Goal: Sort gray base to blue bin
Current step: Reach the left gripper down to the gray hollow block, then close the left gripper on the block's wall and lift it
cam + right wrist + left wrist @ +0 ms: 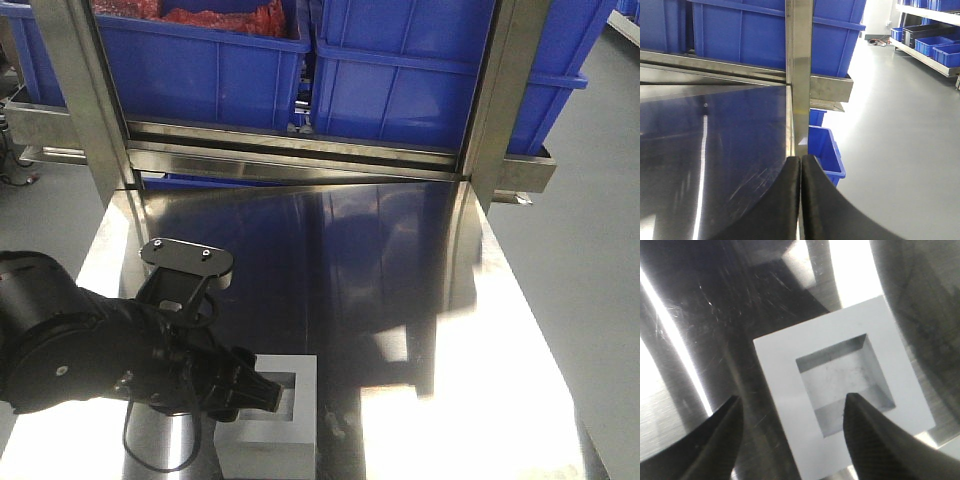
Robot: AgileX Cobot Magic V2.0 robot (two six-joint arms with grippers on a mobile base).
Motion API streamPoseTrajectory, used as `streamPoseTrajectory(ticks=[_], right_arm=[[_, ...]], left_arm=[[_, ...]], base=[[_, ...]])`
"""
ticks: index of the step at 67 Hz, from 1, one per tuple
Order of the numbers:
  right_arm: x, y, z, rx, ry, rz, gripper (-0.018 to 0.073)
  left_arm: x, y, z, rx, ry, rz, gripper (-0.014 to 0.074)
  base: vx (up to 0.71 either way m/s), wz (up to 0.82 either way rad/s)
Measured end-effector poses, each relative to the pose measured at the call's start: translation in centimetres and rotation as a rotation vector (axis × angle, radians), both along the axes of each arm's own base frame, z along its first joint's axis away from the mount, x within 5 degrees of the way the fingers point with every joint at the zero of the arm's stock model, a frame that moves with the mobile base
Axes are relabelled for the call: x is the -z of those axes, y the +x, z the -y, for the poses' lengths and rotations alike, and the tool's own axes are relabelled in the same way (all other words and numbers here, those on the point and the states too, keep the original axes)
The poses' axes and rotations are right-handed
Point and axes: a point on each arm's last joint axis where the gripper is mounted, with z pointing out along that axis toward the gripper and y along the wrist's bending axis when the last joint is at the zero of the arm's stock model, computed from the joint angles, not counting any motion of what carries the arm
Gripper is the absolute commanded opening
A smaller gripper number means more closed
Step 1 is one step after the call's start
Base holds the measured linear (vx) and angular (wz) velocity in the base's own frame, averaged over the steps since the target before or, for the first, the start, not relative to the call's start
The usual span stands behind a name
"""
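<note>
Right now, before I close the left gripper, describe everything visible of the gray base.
The gray base is a matte gray, plastic-looking block with a square shallow recess in its upward face. It sits flat on the shiny steel table, at the robot's end. The open left gripper straddles one wall, one finger over the recess; contact is unclear.

Left arm [70, 340]: black, glossy, rounded housings.
Wrist plate [186, 258]: black, rounded oblong, two silver screws [157, 243].
Cable [127, 435]: thin, black, looped.
Left gripper fingers [875, 440]: black, tapered, finely textured.
Right gripper fingers [782, 205]: black, smooth, curved.
</note>
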Motion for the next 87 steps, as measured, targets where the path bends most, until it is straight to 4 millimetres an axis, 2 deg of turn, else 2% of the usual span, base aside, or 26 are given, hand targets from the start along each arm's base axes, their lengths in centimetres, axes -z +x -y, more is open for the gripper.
streamPoseTrajectory(ticks=[14, 27, 37, 47, 61, 78, 87], right_arm=[[0.0, 0.0, 0.0, 0.000, 0.000, 0.000, -0.0005], [0.0, 0.0, 0.0, 0.000, 0.000, 0.000, -0.0005], [0.0, 0.0, 0.0, 0.001, 0.005, 0.000, -0.0005], [0.0, 0.0, 0.0, 0.000, 0.000, 0.000, -0.0005], [0.0, 0.0, 0.0, 0.001, 0.005, 0.000, -0.0005], [0.0, 0.0, 0.0, 0.000, 0.000, 0.000, -0.0005], [0.0, 0.0, 0.0, 0.000, 0.000, 0.000, -0.0005]], left_arm=[[0.9, 0.5, 0.4, -0.022, -0.001, -0.018, 0.0450], [2.8, 1.0, 1.0, -0.027, 0.038, -0.061, 0.0450], [3.5, 1.5, 1.4, -0.044, 0.029, -0.066, 0.0423], [3.6, 1.8, 1.7, -0.050, 0.016, -0.061, 0.0302], [3.5, 1.9, 1.7, -0.055, 0.016, -0.055, -0.0013], [3.3, 1.9, 1.6, -0.044, 0.023, -0.042, -0.0007], [2.6, 1.3, 0.9, -0.037, 0.040, -0.032, -0.0007]], base=[[0.00, 0.00], [0.00, 0.00], [0.00, 0.00], [0.00, 0.00], [0.00, 0.00], [0.00, 0.00], [0.00, 0.00]])
